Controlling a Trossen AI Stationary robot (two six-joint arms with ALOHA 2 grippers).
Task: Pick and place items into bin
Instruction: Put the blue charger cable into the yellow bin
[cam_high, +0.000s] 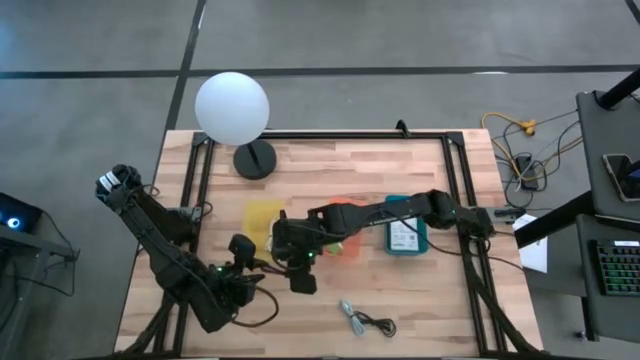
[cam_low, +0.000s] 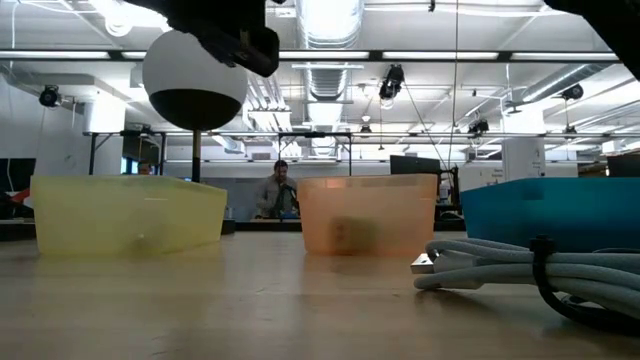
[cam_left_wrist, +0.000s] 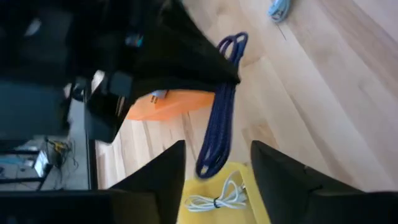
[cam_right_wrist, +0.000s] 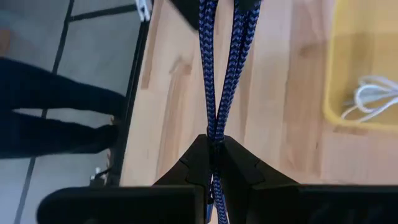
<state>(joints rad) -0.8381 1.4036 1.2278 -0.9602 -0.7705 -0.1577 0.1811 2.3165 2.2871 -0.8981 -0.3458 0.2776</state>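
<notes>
My right gripper (cam_right_wrist: 214, 144) is shut on a purple braided cable (cam_left_wrist: 219, 124) beside the yellow bin (cam_high: 263, 217). My left gripper (cam_left_wrist: 217, 148) is open next to it, its fingers framing the cable from a distance and touching nothing. A white coiled cable (cam_left_wrist: 217, 198) lies inside the yellow bin (cam_left_wrist: 205, 208). The grey cable (cam_high: 360, 319) rests on the table near the front edge and shows large in the low view (cam_low: 520, 272). An orange bin (cam_high: 345, 240) and a teal bin (cam_high: 406, 235) stand to the right of the yellow one. My right gripper pinches the purple cable's folded bundle between its two fingers (cam_right_wrist: 199, 158), a short way from its looped end (cam_left_wrist: 234, 42). Several strands run together through the fingertips (cam_right_wrist: 214, 134). The long part hangs slack past the fingers, its free end (cam_left_wrist: 208, 169) toward my left gripper.
A white globe lamp (cam_high: 232, 107) on a black base (cam_high: 255, 158) stands at the table's far left. The three bins sit in a row mid-table (cam_low: 365, 215). Bare wood lies in front of the bins. A person stands in the room beyond (cam_low: 280, 190).
</notes>
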